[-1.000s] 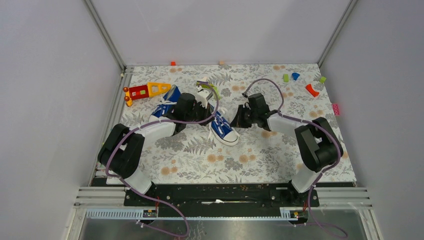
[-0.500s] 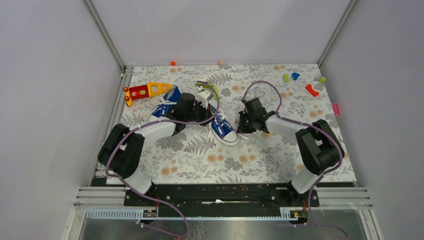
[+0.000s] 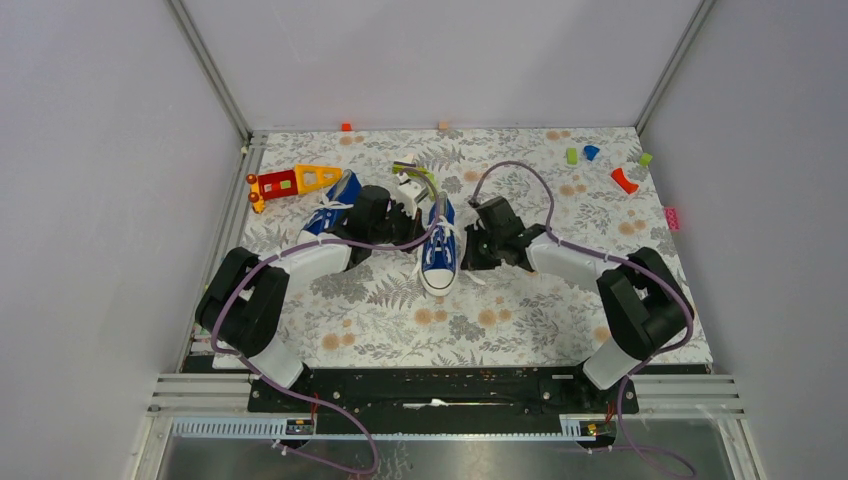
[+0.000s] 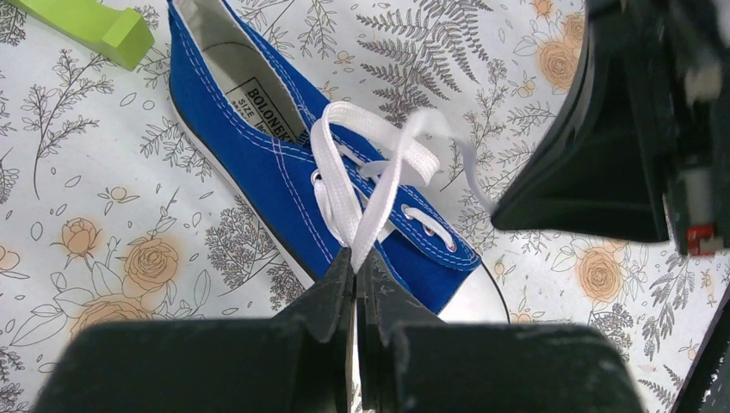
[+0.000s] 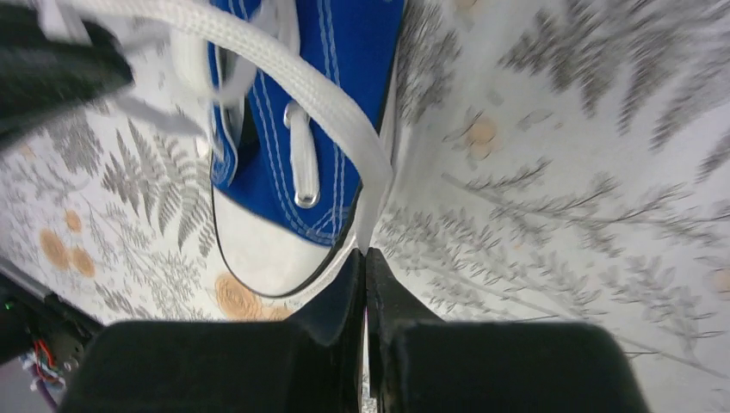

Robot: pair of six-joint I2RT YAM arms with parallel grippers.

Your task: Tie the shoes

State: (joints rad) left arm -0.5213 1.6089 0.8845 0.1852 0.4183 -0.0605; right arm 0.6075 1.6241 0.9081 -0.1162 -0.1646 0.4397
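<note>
A blue sneaker with white laces and a white toe cap lies mid-table, toe toward the near edge. My left gripper is at its left side, shut on a white lace that crosses over the shoe. My right gripper is at its right side, shut on the other white lace, which arches loosely over the shoe. The second blue sneaker lies to the left, partly hidden behind my left arm.
A red-orange-yellow toy lies at the far left. A green piece lies just behind the shoe, also in the left wrist view. Small coloured blocks sit at the far right, and two more at the back edge.
The mid-table sneaker has swung from pointing down-right to pointing straight toward the near edge. My right gripper has moved slightly toward the near edge, close to the shoe, with the lace in it.
</note>
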